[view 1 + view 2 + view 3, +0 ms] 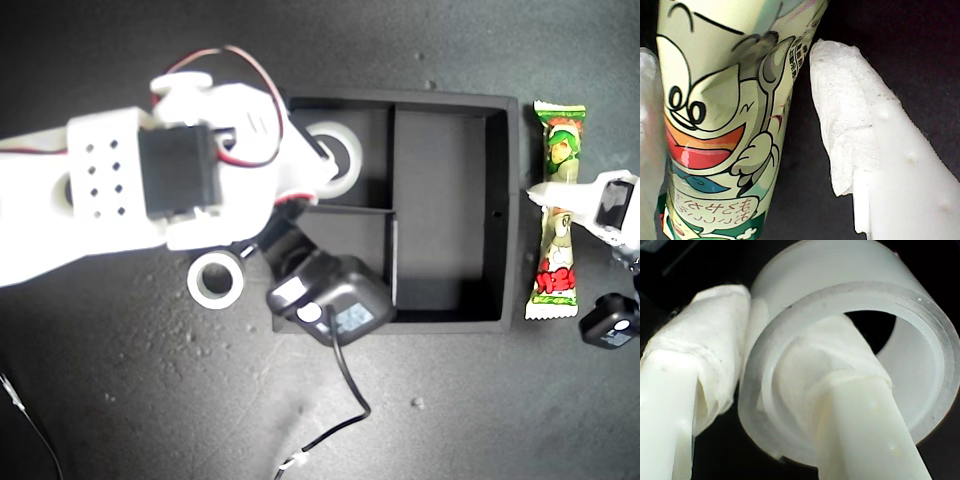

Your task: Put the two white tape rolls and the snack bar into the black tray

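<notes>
One white tape roll in the black tray, small compartment at the exterior view's upper left; my second gripper pinches its wall, one finger through the hole. Other tape roll on the desk beside the tray. Snack bar lies outside the tray's right wall, between my first gripper's parted fingers.

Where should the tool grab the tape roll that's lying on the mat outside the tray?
Take the tape roll by its wall: it lies flat with the hole facing up, so come straight down, one finger in the hole, one outside. The side away from the tray looks free of the arm and camera.
</notes>
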Motion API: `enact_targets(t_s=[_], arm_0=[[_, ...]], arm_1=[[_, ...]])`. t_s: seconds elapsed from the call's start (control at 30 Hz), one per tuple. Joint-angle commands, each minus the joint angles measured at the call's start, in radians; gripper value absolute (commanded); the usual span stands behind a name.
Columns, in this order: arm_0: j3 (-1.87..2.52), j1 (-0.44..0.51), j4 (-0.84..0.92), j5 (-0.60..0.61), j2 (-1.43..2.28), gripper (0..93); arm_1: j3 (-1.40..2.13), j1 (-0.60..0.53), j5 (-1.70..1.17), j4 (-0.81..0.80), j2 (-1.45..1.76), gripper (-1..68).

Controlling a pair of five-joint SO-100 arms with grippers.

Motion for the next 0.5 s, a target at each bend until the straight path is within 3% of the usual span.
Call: enact_targets(t_s=[0.0,0.23,0.37,0.47], arm_0=[[-0.083,-0.011,-0.006,0.006,-0.009,0.2],[-0.364,-0.008,0.132,0.006,-0.212,3.5],[-1.072,-0.009,0.471,-0.006,-0.577,12.1],[-1.081,-0.021,0.517,-0.015,-0.561,12.5]], arm_1=[[-0.034,0.005,-0.038,-0.017,-0.002,14.6],[-0.044,0.015,-0.028,-0.003,0.0,0.0],[-0.086,0.012,-0.028,0.067,0.008,-0.2],[-0.161,0.011,-0.017,0.178,0.015,-0.2]])
